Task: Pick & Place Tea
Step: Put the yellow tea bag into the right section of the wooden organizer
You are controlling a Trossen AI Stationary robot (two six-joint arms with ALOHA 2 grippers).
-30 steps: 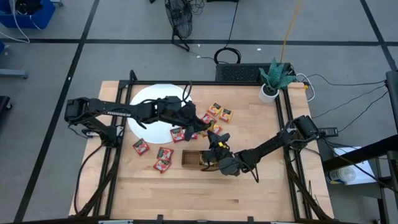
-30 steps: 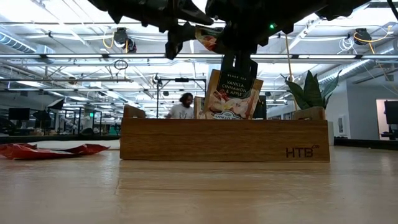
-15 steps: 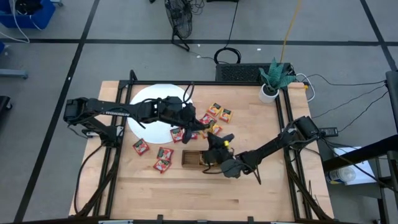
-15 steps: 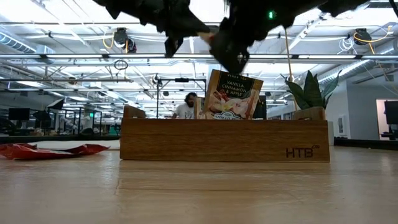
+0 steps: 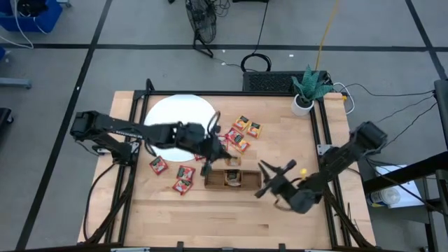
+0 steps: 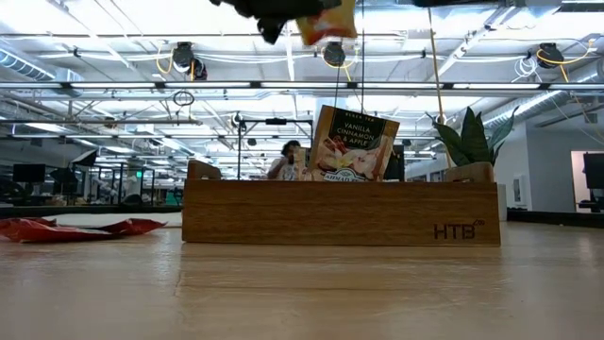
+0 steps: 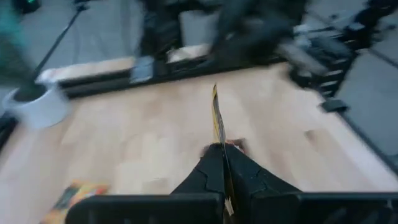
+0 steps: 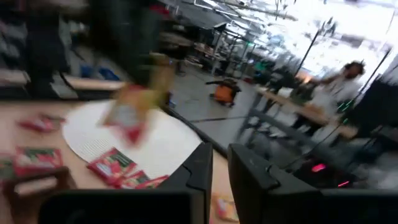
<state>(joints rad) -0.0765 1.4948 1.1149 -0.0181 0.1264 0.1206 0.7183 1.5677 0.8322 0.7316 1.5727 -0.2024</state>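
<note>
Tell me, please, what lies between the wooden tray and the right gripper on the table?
In the high view, only bare table shows between the wooden tray and the right gripper, which is beside the tray's right end.

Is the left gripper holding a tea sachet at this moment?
Yes, the left wrist view shows the left gripper shut on a thin yellow tea sachet, seen edge-on, sticking up between its fingers.
</note>
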